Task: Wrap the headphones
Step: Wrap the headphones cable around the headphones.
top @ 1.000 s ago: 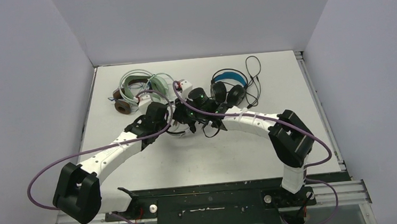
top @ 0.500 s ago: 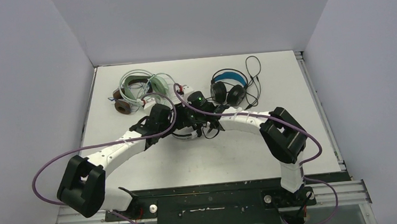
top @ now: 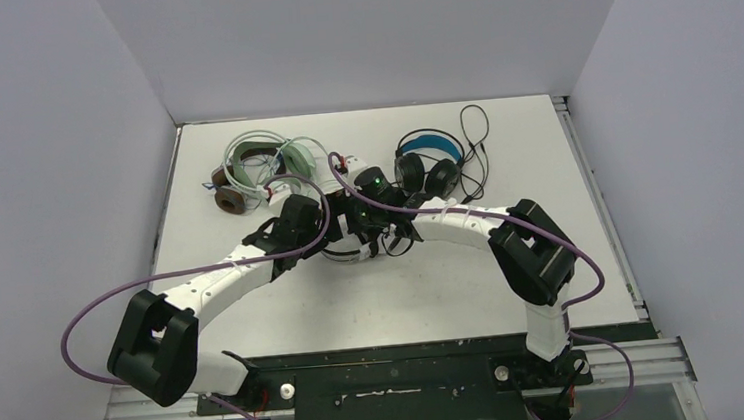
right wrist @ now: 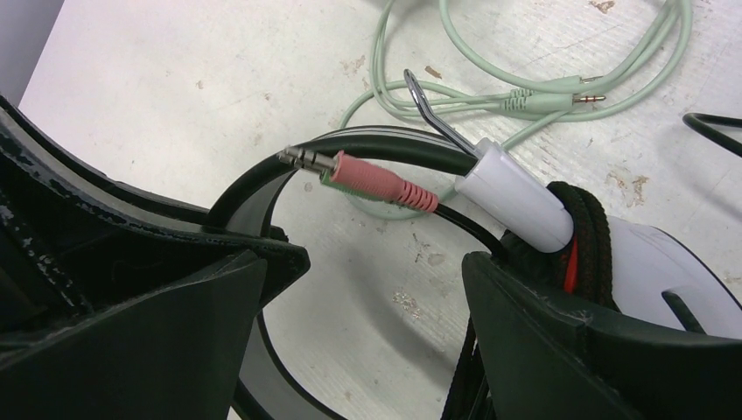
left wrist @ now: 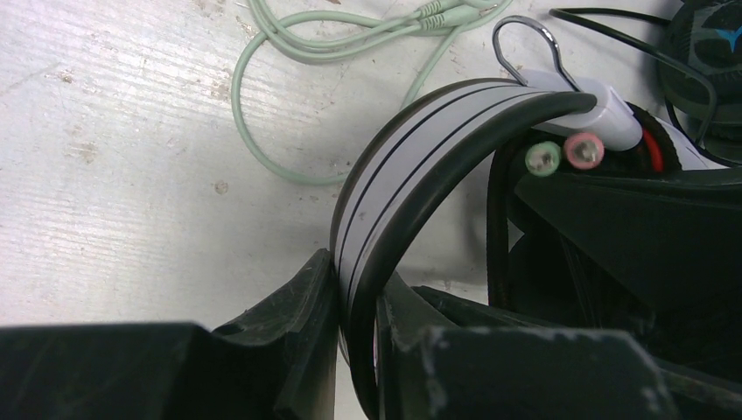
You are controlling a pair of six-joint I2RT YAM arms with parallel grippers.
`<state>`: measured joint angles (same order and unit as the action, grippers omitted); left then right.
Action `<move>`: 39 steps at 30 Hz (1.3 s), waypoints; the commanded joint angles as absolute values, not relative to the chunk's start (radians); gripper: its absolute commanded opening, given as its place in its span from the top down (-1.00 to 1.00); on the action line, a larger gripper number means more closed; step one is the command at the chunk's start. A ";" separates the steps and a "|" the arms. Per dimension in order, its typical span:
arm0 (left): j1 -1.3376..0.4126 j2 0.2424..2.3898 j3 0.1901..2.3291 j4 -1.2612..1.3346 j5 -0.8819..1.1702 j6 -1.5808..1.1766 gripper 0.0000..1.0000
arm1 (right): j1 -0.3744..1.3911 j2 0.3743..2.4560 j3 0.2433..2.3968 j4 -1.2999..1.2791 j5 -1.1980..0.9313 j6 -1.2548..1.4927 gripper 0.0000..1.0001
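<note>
L fingers [left wrist: 297, 337] pinch band of white black-striped headset [left wrist: 411, 166], R fingers [right wrist: 157, 341] spread wide w/ pink jack plug [right wrist: 381, 184] just ahead, mint cable [right wrist: 516, 94] on bench [left wrist: 114, 131] behind.

Glossy plastic headphones [left wrist: 411, 175], bare metal wire [right wrist: 437, 114], scuffed matt table [left wrist: 131, 175]

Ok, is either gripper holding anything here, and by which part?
The left gripper is clamped on the white striped headset by its headband. The right gripper is open, holding nothing.

A scuffed white table [top: 534, 147] sits boxed in by 3 plain pale grey walls [top: 364, 30], evenly lit.
</note>
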<state>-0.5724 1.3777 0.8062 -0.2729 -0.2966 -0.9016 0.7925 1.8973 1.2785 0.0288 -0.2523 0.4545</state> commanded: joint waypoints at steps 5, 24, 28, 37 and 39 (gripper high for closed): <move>-0.597 1.325 0.860 -0.133 -0.148 -0.906 1.00 | 0.761 1.906 1.303 0.011 -0.155 0.455 -0.90; -0.503 1.389 0.896 -0.142 0.026 -0.965 1.00 | 0.761 1.833 1.346 -0.068 -0.175 0.413 -0.20; -0.479 1.394 0.904 -0.150 0.037 -0.964 1.00 | 0.762 1.817 1.347 -0.073 -0.185 0.401 -0.50; -0.455 1.421 0.934 -0.167 0.052 -0.953 1.00 | 0.759 1.788 1.348 -0.067 -0.209 0.387 0.01; -0.454 1.426 0.935 -0.167 0.054 -0.953 1.00 | 0.759 1.782 1.352 -0.069 -0.207 0.382 0.17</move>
<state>-0.4686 1.4376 0.8555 -0.2665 -0.0109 -0.9298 0.7769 1.8370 1.3231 -0.0559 -0.2382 0.4068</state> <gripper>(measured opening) 0.161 0.481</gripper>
